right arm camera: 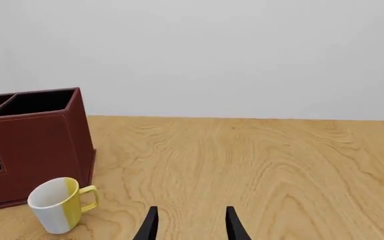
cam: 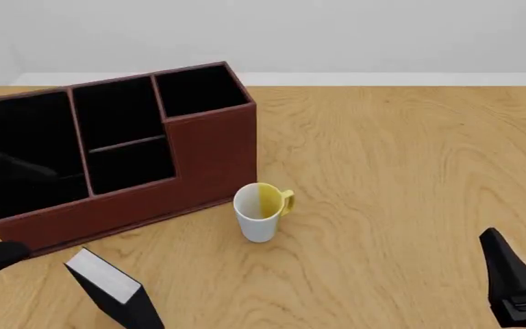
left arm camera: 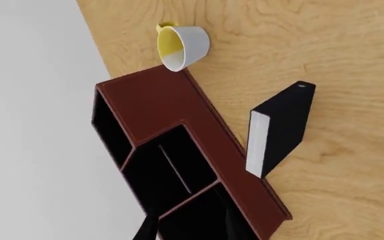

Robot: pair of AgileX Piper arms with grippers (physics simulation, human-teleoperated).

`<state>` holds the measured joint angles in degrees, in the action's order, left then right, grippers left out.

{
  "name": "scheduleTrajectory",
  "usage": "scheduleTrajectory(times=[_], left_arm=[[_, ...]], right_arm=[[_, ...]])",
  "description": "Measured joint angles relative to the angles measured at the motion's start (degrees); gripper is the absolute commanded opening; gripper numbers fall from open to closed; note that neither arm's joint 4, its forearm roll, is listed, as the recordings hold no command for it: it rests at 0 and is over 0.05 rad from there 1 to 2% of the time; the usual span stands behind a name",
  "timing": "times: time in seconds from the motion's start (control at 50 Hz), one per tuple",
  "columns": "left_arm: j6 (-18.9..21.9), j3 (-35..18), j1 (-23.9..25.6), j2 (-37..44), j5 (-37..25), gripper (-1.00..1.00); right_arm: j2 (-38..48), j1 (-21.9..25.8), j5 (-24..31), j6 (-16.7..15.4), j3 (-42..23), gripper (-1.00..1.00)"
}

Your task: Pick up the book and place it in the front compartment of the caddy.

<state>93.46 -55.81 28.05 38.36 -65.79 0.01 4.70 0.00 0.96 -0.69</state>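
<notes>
I have the table (cam: 409, 171) in front of me with the caddy (cam: 199, 157) on its far left, stepped walls rising toward the right end. Its front compartment (cam: 135, 164) is the near half of the middle cell, open and dark. The mug (cam: 261, 211) stands upright just in front of the caddy's right end. The book (cam: 112, 291) stands on edge at the near left, apart from the caddy's front wall, white page edges turned upward.

My worry from here: the book sits close to the caddy wall and balanced on edge, so a clumsy approach could tip it flat or push it against the leather. On the way up, I could also swing it into the mug, which stands near the carry path.

The left gripper (left arm camera: 185, 227) hangs over the caddy, fingers spread and empty, touching nothing that I can see. The right gripper (right arm camera: 189, 225) waits at the near right, fingers parted over bare wood, holding nothing.
</notes>
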Motion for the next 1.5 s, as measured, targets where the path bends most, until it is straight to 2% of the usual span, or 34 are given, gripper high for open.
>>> scheduleTrajectory(times=[0.26, 0.58, 0.98, 1.14, 1.5], left_arm=[[4.0, 0.3, -0.8, 3.9, -3.0, 1.0], [1.2, 2.1, 2.6, 8.0, -2.8, 1.0], [-1.5, 8.5, 3.8, 12.0, 4.5, 1.0], [-0.5, 9.7, 2.3, 13.0, 4.6, 1.0], [5.4, 10.9, -5.7, 15.8, 5.4, 1.0]], right_arm=[[0.0, -0.2, -0.1, -0.3, 0.3, 1.0], [0.0, -0.4, -0.1, -0.6, 0.5, 1.0], [0.0, -0.3, -0.2, -1.5, 0.7, 1.0], [0.0, -0.3, -0.1, -1.7, 0.7, 1.0], [0.0, -0.3, 0.0, -1.6, 0.7, 1.0]])
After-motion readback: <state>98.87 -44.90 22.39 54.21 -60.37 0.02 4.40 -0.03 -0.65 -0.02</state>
